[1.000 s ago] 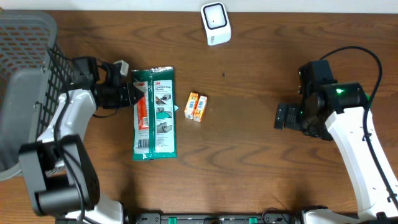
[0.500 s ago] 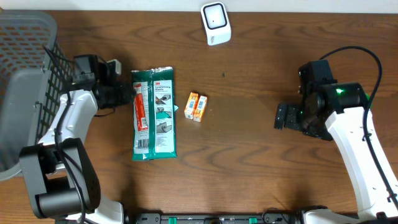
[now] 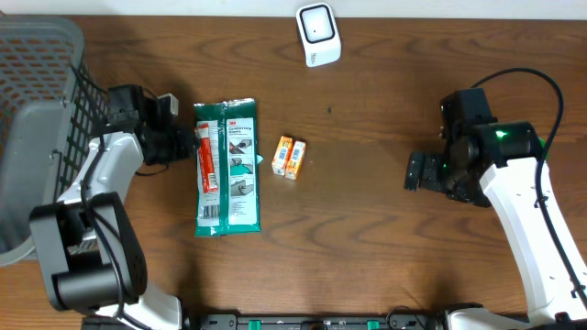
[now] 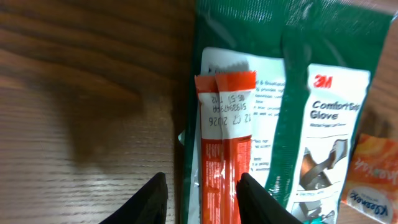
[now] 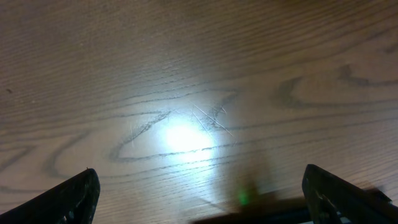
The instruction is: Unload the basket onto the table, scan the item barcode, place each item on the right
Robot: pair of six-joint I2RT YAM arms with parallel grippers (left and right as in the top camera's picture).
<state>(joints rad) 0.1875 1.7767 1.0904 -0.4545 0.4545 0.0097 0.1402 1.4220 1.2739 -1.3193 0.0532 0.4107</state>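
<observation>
A green 3M glove package [image 3: 229, 165] lies flat on the table, with an orange-red sachet [image 3: 209, 160] along its left side. My left gripper [image 3: 188, 144] is just left of the package, jaws apart. In the left wrist view the package [image 4: 298, 112] and the sachet [image 4: 225, 124] fill the right side. The package's left edge and the sachet show between my left gripper's [image 4: 202, 200] dark fingertips [image 4: 155, 199], and nothing is clamped. The white scanner [image 3: 318, 35] stands at the table's back. Over bare wood at the right, my right gripper [image 3: 417, 171] hangs wide open, empty [image 5: 202, 199].
Two small orange boxes [image 3: 291, 158] lie side by side just right of the package; one corner shows in the left wrist view [image 4: 373, 168]. A grey mesh basket [image 3: 37, 119] takes up the left edge behind the left arm.
My left gripper has opened, let go of the orange-red sachet and pulled back slightly to the left. The package stays flat. The right arm has not moved.
</observation>
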